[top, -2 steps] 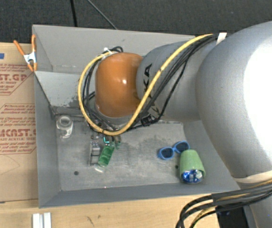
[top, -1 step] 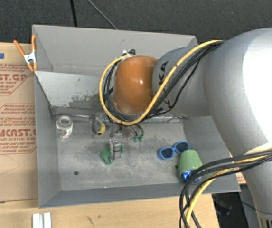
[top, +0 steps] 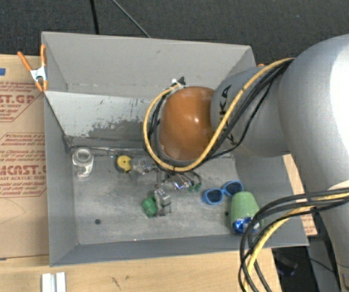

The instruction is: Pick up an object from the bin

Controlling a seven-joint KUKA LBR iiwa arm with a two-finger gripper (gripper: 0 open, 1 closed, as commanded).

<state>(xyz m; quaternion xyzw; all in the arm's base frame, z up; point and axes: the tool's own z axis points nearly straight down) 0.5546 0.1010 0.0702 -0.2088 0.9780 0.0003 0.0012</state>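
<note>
Orange wrist cover (top: 183,123), end effector (top: 162,201) beside small green piece (top: 149,207), axis unclear

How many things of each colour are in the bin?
Green: 2, a small piece and a bigger cup
Blue: 1, the glasses
Yellow: 1, a small ball
Clear: 1, a jar
Total: 5

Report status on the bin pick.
Gripper low mid-bin, beside small green piece; grip not confirmed. Blue sunglasses, yellow piece lie apart.
</note>
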